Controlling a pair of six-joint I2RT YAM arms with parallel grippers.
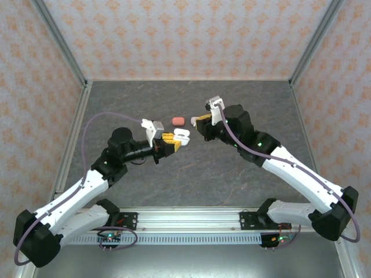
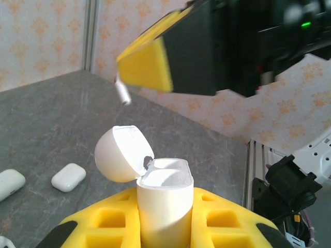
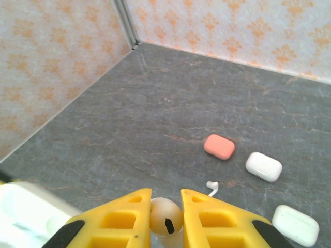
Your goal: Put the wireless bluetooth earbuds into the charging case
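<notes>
1. Open case [image 2: 164,206]: white and upright, clamped by its lower body between the yellow fingers of your left gripper [image 1: 172,141] and held off the table [image 1: 145,95]. The lid [image 2: 121,153] is swung back on its hinge to the left in the left wrist view. Two wells show at the mouth, facing up. You cannot tell from this angle what lies in them.

2. Earbud [image 3: 165,219]: white, pinched by its rounded head between the pads of your right gripper [image 3: 165,200], with a dark slot on the head facing the wrist camera. In the left wrist view the stem sticks out below the yellow pad with its long axis tilted and its silvery tip pointing down. It hangs above the open case, to the lid side, apart from it.

3. Loose earbud [image 3: 212,187]: white and hook-shaped, lying on the table just beyond the right gripper's fingers.

4. Pink case [image 3: 219,146]: closed and flat on the table, near the loose earbud.

5. White case [image 3: 263,166]: closed, just beside the pink case.

6. Second white case [image 3: 295,224]: closed, nearer the right wrist camera, apart from the other two.

From above, your two grippers face each other near the table's middle, and the open case sits between them.
</notes>
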